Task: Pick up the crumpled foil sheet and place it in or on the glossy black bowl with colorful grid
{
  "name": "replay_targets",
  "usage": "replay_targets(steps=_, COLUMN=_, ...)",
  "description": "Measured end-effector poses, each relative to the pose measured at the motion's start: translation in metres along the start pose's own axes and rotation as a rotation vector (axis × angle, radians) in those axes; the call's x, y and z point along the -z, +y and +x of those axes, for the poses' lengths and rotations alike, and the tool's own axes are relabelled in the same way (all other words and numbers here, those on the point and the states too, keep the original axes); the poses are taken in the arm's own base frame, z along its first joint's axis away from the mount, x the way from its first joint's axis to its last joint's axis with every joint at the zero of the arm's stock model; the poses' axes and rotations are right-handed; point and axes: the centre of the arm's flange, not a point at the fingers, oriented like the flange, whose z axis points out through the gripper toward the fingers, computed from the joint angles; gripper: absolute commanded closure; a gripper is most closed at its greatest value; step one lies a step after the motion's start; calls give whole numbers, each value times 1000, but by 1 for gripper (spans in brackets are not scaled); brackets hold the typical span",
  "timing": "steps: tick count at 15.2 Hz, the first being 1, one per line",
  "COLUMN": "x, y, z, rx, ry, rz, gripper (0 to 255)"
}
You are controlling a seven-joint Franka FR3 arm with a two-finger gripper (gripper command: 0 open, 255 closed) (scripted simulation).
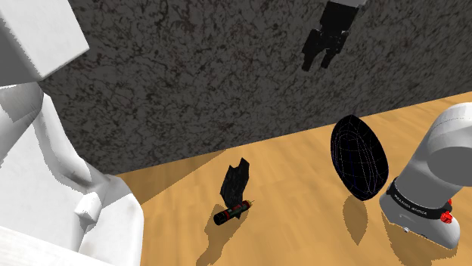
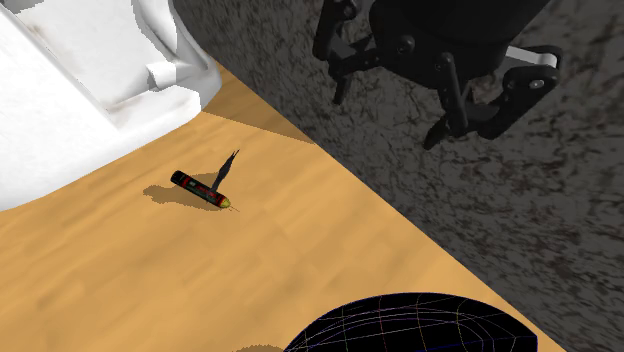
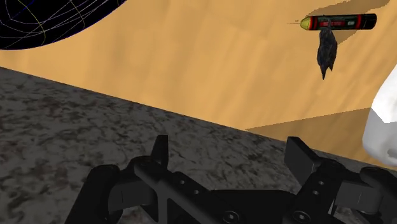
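The crumpled foil sheet [image 1: 236,181] is a dark, thin, upright scrap on the wooden surface; it also shows as the foil [image 2: 227,170] and the foil [image 3: 327,51]. The glossy black bowl [image 1: 358,157] with coloured grid lines stands tilted on its edge to the shoulder view's right of the foil; it appears as the bowl [image 2: 410,325] and the bowl [image 3: 51,19]. My black gripper [image 1: 325,47] hangs high over the dark speckled surface, well away from both. The gripper [image 2: 390,105], also the gripper [image 3: 229,153], is open, and nothing lies between its fingers.
A red-and-black marker-like stick [image 1: 231,214] lies touching or just beside the foil. A dark speckled surface [image 1: 212,83] borders the wood. Bulky white furniture [image 1: 45,151] fills the shoulder view's left. The arm's white base [image 1: 427,189] stands just to the shoulder view's right of the bowl.
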Motion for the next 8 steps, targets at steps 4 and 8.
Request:
replay_targets(steps=4, x=-45, y=-22, z=-1, rx=-5, ry=-24, rz=45, gripper=0)
replay_targets(steps=8, x=-85, y=-43, z=-4, rx=-9, ry=-49, rz=91, gripper=0)
